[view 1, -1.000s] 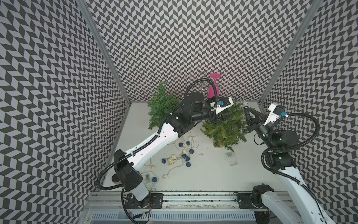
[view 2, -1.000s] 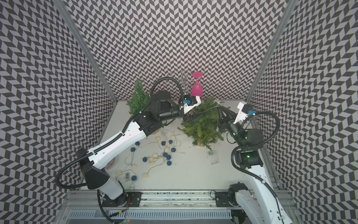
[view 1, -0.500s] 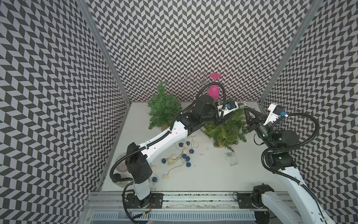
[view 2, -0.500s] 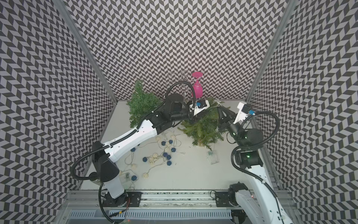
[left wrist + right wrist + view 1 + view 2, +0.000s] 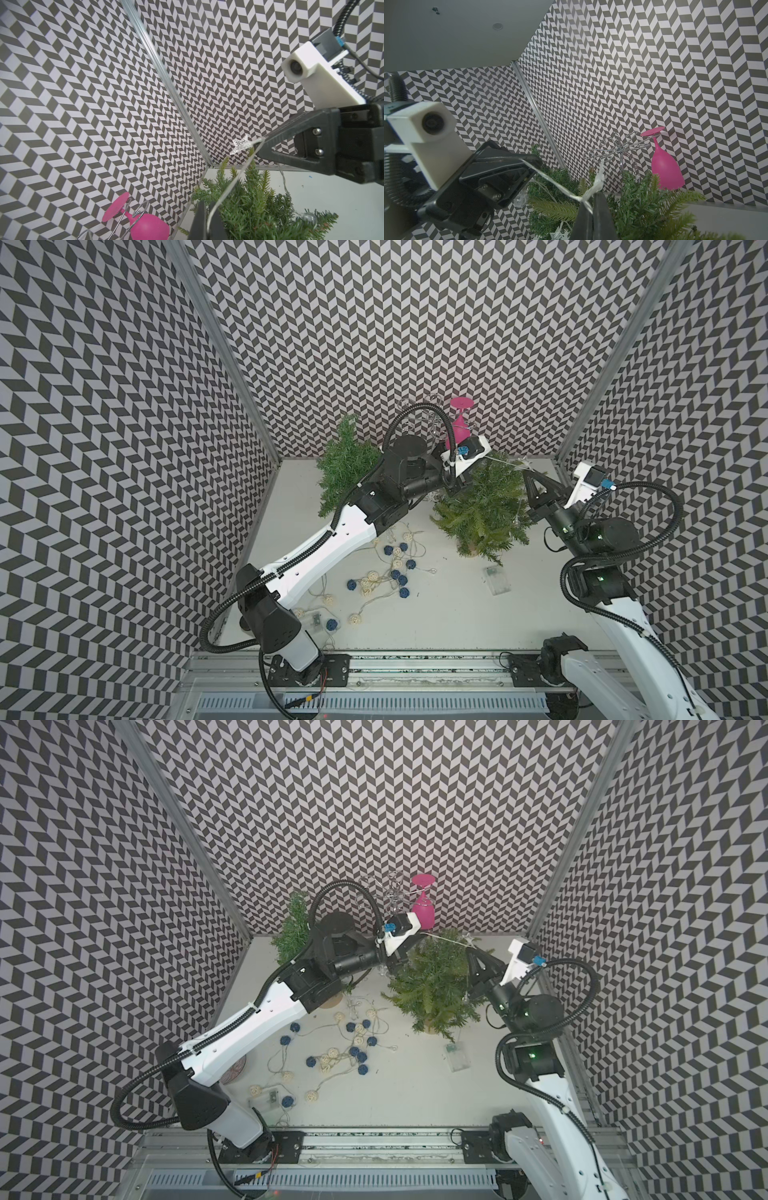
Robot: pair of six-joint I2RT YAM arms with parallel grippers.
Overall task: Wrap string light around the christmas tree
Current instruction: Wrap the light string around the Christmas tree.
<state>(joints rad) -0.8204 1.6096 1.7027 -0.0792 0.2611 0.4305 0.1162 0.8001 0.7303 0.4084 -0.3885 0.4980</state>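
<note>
Both the left end effector [image 5: 206, 211] and right end effector [image 5: 591, 205] pinch the thin, clear-wired string light [image 5: 598, 180] taut above the bristly christmas tree [image 5: 482, 506].

Black-and-white chevron walls [image 5: 415, 323], aluminium corner posts [image 5: 224, 348], pale tabletop [image 5: 449, 614], front metal rail [image 5: 415, 666].

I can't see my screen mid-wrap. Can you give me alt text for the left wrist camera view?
The left tool and the right tool, both shut, hold a clear string light running between them above the green christmas tree. A star bulb sits at the right tool's tip. A pink glass hangs on a wire rack.
</note>
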